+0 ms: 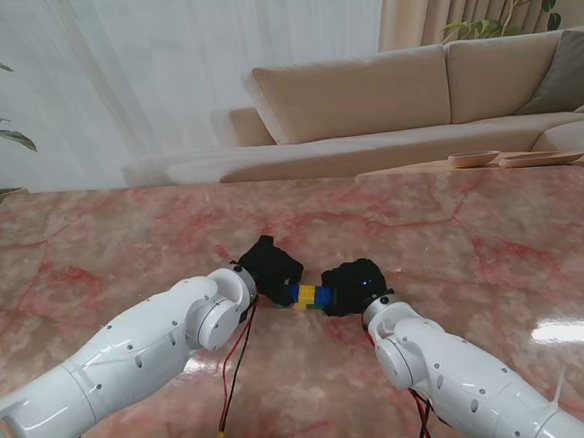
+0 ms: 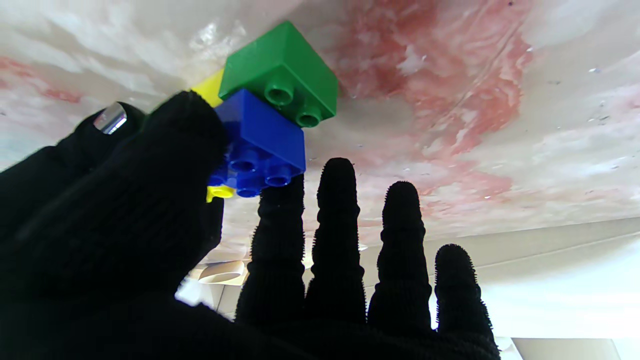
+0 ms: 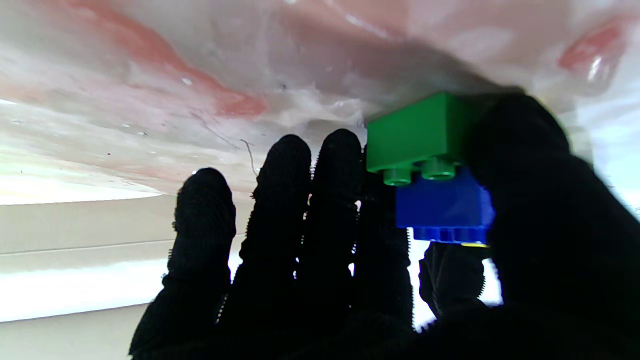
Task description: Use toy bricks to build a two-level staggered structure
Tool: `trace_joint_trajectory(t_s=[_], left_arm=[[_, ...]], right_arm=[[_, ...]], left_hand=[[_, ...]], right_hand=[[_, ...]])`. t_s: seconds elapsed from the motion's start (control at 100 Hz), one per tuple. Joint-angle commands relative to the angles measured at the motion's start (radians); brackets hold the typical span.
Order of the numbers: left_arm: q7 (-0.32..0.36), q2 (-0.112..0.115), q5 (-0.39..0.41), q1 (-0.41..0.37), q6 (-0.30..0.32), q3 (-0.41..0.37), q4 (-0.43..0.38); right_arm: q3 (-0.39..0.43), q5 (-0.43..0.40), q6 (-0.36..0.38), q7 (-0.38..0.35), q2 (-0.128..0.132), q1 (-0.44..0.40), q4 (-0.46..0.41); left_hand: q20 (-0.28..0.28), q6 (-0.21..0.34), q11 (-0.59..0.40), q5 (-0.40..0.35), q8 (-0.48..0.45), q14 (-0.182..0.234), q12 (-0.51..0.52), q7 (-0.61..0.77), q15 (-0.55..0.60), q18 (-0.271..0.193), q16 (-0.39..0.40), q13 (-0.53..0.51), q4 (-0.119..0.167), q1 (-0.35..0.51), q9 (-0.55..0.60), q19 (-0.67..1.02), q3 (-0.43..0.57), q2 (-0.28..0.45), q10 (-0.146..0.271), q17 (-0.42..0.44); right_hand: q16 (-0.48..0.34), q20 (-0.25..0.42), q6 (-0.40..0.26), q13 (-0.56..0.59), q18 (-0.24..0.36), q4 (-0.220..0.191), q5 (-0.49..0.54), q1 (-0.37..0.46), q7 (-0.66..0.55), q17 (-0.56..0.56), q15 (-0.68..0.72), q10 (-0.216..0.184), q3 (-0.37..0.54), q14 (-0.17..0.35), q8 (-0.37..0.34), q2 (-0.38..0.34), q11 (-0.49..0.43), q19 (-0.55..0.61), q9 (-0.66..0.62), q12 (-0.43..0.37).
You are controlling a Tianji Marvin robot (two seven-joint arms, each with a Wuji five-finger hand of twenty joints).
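Both hands in on the brick stack, mid-worktop (image 1: 454, 238), right btwn the two black gloves. Left robot hand (image 1: 268, 268) sits on the stack's left end; its wrist cam shows the thumb pressed against one blue brick (image 2: 262, 142), index tip touching that brick's studded face, other three fingers straight and apart, holding nothing. Right robot hand (image 1: 354, 285) mirrors it: thumb over a second blue brick at the stack's right end, fingers close together alongside, so a light pinch on blue from that side too.

Green brick (image 2: 280, 75) is flat on the marble, blue seated on it but offset, two green studs left bare. That's the stagger. Yellow brick (image 2: 209, 89) sits in plain view between the two blues on top; more yellow below, beside green.

Looks like a press-and-seat step. To do it well: push straight down thru blue w/ both thumbs even, no twist, keep green pinned so the base doesn't skid on slick marble. Release slowly, one hand at a time.
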State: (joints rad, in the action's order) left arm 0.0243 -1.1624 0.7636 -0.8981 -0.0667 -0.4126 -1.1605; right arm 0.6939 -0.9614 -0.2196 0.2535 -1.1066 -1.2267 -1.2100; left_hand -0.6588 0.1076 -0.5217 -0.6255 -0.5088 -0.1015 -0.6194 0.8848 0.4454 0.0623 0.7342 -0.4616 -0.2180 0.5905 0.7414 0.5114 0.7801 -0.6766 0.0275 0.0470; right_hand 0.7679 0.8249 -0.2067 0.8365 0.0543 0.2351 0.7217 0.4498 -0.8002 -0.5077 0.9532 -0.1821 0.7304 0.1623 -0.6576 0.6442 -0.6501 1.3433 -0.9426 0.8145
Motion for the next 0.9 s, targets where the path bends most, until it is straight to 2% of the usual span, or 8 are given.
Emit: trace_joint_trajectory(t_s=[0.0,0.04,0.1,0.12,0.34,0.52,0.68,0.89], left_arm=[[0.004,0.001,0.002,0.002,0.005,0.005,-0.001],[0.004,0.002,0.003,0.003,0.009,0.005,0.0],[0.006,0.003,0.004,0.004,0.012,0.005,0.0],[0.007,0.004,0.004,0.004,0.015,0.005,-0.001],[0.015,0.012,0.012,0.002,0.033,-0.003,-0.007],[0.01,0.017,0.008,-0.01,0.074,-0.033,-0.016],[-0.026,0.018,0.014,-0.04,0.094,-0.078,-0.032],[-0.02,0.036,0.035,-0.09,0.09,-0.149,-0.085]], right_arm=[[0.0,0.002,-0.003,-0.017,0.001,-0.011,0.005],[0.0,0.001,-0.003,-0.018,0.001,-0.011,0.005],[0.001,0.001,-0.003,-0.018,0.001,-0.011,0.004],[0.0,0.001,-0.003,-0.017,0.001,-0.011,0.005],[0.0,0.001,-0.004,-0.018,0.001,-0.011,0.004],[0.001,0.0,-0.005,-0.018,0.001,-0.012,0.003],[0.001,-0.001,-0.005,-0.018,0.001,-0.012,0.002],[0.0,-0.001,-0.005,-0.018,0.001,-0.011,0.003]], left_hand=[[-0.016,0.008,0.018,-0.028,-0.024,-0.024,-0.003,-0.01,-0.023,0.012,0.01,0.017,-0.001,-0.04,-0.028,-0.032,0.057,0.017,-0.003,0.022],[-0.021,-0.001,0.021,-0.018,-0.033,-0.025,0.0,-0.026,-0.025,0.012,0.009,0.022,0.012,-0.058,-0.034,-0.04,0.075,0.018,-0.001,0.023],[-0.026,-0.016,0.026,0.007,-0.044,-0.022,0.004,-0.054,-0.03,0.01,0.007,0.031,0.055,-0.09,-0.047,-0.053,0.112,0.015,0.0,0.025],[-0.026,-0.02,0.028,0.014,-0.044,-0.024,0.005,-0.061,-0.032,0.01,0.006,0.036,0.059,-0.094,-0.053,-0.057,0.113,0.01,0.0,0.026],[-0.037,-0.048,0.06,0.096,-0.018,-0.02,0.026,-0.149,-0.056,0.001,-0.006,0.076,0.056,-0.113,-0.12,-0.095,0.104,-0.027,-0.002,0.035],[-0.084,-0.092,0.121,0.163,0.1,-0.012,0.111,-0.301,-0.09,-0.011,-0.035,0.135,0.049,-0.135,-0.222,-0.2,0.088,-0.044,-0.005,0.044],[-0.111,-0.097,0.127,0.171,0.121,-0.009,0.126,-0.318,-0.094,-0.015,-0.039,0.143,0.048,-0.146,-0.239,-0.21,0.084,-0.026,-0.009,0.05],[-0.144,-0.082,0.107,0.133,0.117,-0.01,0.127,-0.289,-0.077,-0.006,-0.032,0.107,0.063,-0.13,-0.192,-0.196,0.086,0.032,-0.008,0.035]], right_hand=[[0.019,0.007,-0.109,0.025,-0.008,0.01,0.037,0.047,-0.076,0.011,0.005,-0.016,0.097,0.005,-0.004,-0.025,0.001,0.014,-0.018,0.017],[0.019,0.007,-0.11,0.025,-0.008,0.01,0.037,0.048,-0.076,0.011,0.005,-0.016,0.098,0.005,-0.004,-0.024,0.001,0.014,-0.017,0.017],[0.019,0.007,-0.11,0.025,-0.008,0.01,0.037,0.047,-0.076,0.011,0.005,-0.016,0.097,0.005,-0.004,-0.024,0.001,0.014,-0.017,0.017],[0.019,0.007,-0.11,0.025,-0.008,0.01,0.037,0.047,-0.076,0.011,0.005,-0.016,0.097,0.005,-0.004,-0.024,0.001,0.014,-0.017,0.017],[0.019,0.007,-0.11,0.025,-0.008,0.01,0.036,0.048,-0.076,0.011,0.005,-0.015,0.097,0.005,-0.004,-0.023,0.001,0.014,-0.017,0.017],[0.019,0.007,-0.11,0.026,-0.008,0.01,0.037,0.05,-0.076,0.011,0.005,-0.015,0.098,0.005,-0.004,-0.023,0.0,0.014,-0.018,0.018],[0.019,0.007,-0.11,0.026,-0.008,0.01,0.038,0.05,-0.076,0.011,0.005,-0.016,0.098,0.005,-0.004,-0.022,0.001,0.014,-0.018,0.019],[0.019,0.007,-0.11,0.026,-0.008,0.01,0.038,0.05,-0.077,0.011,0.006,-0.016,0.099,0.005,-0.004,-0.022,0.0,0.014,-0.019,0.02]])
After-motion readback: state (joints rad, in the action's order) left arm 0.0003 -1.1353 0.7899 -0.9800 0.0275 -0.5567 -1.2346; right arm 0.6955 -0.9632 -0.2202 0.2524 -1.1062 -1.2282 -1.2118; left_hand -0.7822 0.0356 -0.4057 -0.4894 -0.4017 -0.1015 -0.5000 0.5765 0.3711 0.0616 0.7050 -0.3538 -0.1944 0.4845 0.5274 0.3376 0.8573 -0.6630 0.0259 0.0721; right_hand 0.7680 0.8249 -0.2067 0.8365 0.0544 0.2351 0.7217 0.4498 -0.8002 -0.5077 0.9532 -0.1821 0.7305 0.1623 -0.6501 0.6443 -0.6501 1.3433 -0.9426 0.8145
